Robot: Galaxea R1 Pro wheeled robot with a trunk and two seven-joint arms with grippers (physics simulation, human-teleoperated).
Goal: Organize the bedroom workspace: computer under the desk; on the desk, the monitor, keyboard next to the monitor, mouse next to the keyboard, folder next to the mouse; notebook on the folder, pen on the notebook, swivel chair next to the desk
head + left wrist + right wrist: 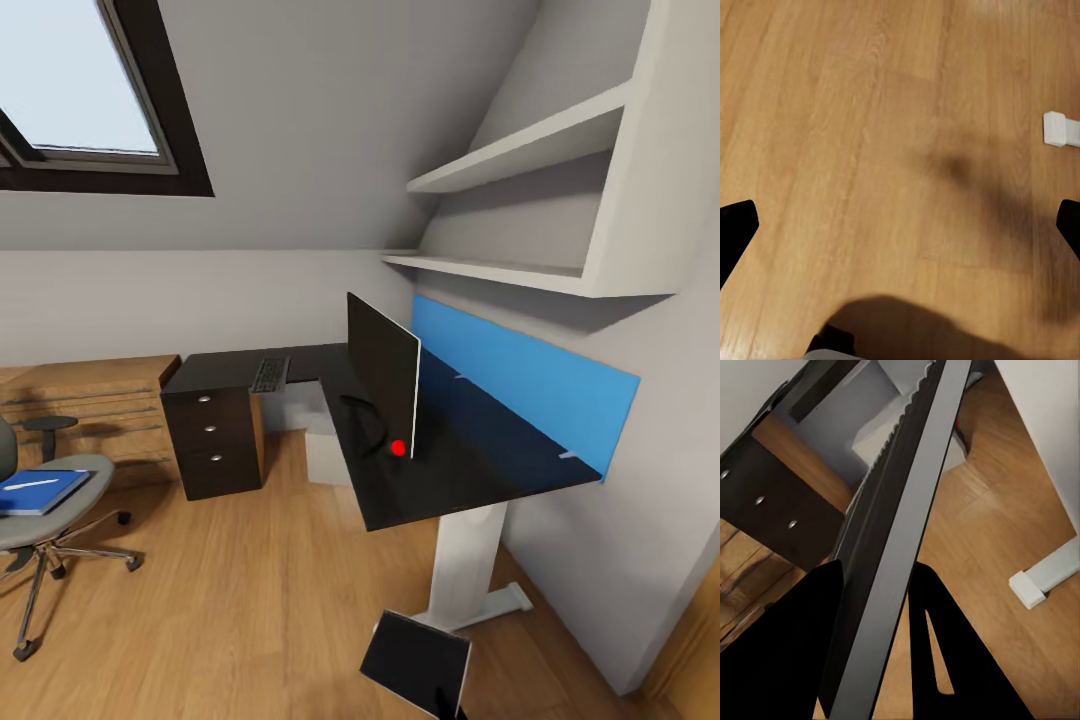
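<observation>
Right gripper clamping dark flat slab, left gripper wide — wood floor, black desk, attic room.

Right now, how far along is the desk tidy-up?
Done: monitor and keyboard sit on the desk, with the white computer under it. In hand: right gripper clamps a flat dark panel. Left: blue folder with pen on the swivel chair.
</observation>
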